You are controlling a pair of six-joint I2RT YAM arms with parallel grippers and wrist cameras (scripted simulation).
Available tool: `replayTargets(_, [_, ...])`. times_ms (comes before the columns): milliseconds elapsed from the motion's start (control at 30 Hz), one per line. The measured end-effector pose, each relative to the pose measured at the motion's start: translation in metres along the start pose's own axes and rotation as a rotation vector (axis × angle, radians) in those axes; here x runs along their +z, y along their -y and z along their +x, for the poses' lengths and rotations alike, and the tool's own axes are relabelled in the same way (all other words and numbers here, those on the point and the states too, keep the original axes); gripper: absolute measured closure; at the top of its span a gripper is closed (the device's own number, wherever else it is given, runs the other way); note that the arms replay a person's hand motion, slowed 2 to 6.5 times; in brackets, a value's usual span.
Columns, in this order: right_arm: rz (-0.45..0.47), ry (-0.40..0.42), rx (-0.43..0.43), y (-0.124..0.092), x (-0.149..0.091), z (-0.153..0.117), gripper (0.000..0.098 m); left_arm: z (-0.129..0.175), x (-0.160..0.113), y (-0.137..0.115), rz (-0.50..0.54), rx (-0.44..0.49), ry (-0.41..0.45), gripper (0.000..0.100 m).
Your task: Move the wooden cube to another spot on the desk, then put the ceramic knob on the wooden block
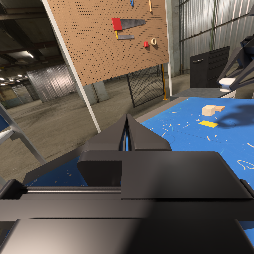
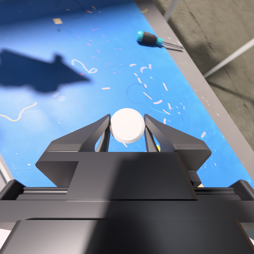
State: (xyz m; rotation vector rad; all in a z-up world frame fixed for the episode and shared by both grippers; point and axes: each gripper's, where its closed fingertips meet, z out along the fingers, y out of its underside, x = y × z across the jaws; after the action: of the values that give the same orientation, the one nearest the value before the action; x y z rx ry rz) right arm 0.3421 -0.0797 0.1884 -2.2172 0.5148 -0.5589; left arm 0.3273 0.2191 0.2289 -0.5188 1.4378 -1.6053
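In the right wrist view my right gripper (image 2: 127, 116) is shut on the white ceramic knob (image 2: 127, 125) and holds it above the blue desk (image 2: 55, 137). The left wrist view shows that knob (image 1: 226, 84) in the right gripper, high at the right edge. A pale wooden cube (image 1: 208, 110) stands on the desk, touching a flat tan wooden block (image 1: 218, 108) behind it. My left gripper (image 1: 127, 116) is shut and empty near the desk's left edge, far from the cube.
A yellow patch (image 1: 208, 124) lies on the desk in front of the cube. A screwdriver with a teal and dark handle (image 2: 149, 37) lies near the desk's grey edge (image 2: 206, 85). A pegboard with tools (image 1: 110, 41) stands behind the desk, a dark cabinet (image 1: 208, 68) beyond.
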Motion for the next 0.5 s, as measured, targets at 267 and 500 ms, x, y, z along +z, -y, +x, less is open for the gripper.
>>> replayTargets(267, [-0.026,-0.227,0.235,-0.045,-0.052,0.093,0.0578,0.004,0.003,-0.006,-0.018,-0.009,-0.007,0.099])
replayTargets(500, [-0.024,-0.344,0.413,-0.087,-0.066,0.146,0.0578,0.006,0.006,-0.01,-0.03,-0.01,-0.015,0.099])
